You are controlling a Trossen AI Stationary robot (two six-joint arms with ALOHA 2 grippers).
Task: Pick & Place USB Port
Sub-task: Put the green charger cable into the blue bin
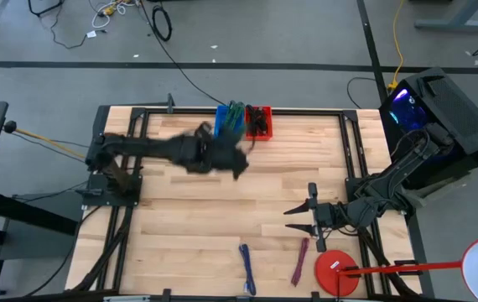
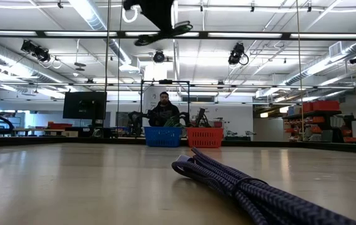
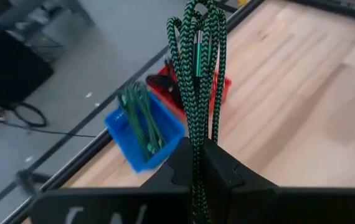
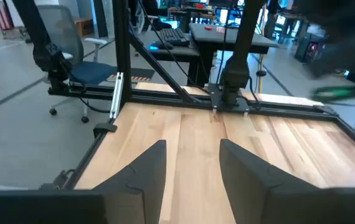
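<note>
Hanging looped from the left gripper [image 3: 203, 163], the green cable [image 3: 199, 68] is being carried toward the upper middle of the high view, where the blue bin [image 1: 229, 122] and red bin [image 1: 258, 122] are sitting touching at the table's [image 1: 180, 235] far edge. The gripper's fingers are clenching the cable. The blue bin is already holding green cables, so the carry step looks nearly done; next, the arm is needing to centre over it and let go. The right gripper [image 1: 299, 220] is waiting spread open, lower right, near a blue cable [image 1: 246, 268] and maroon cable [image 1: 300, 261].
</note>
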